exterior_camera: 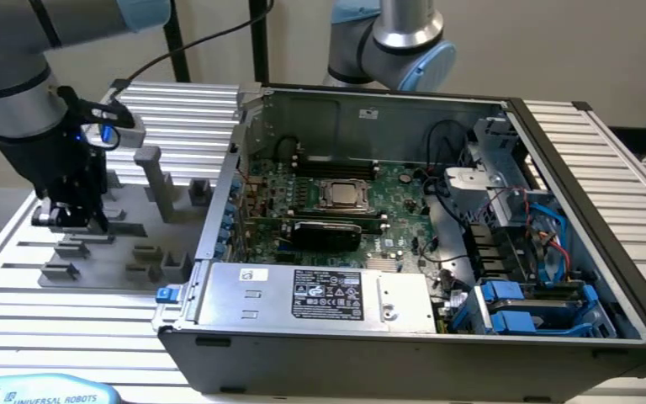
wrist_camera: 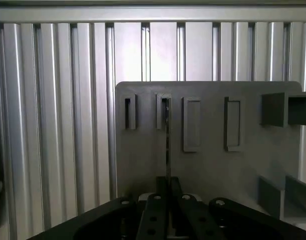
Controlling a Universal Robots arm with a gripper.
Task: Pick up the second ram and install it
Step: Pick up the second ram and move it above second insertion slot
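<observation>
The ram stick (wrist_camera: 167, 145) is showing edge-on as a thin dark line and is being gripped at its near end by the jaws, which are standing almost fully closed on it. Its far end is lying over one of the narrow slots (wrist_camera: 163, 111) in the grey holder plate (wrist_camera: 207, 165); whether it is seated there or just clear cannot be told. The plate is being carried by the ribbed metal worktop (wrist_camera: 58, 125). In the exterior view the arm (exterior_camera: 31, 135) is being held over that plate, at the exterior view's left of the open computer case (exterior_camera: 390, 118), whose green board (exterior_camera: 402, 189) is lying exposed, well apart from the jaws.
</observation>
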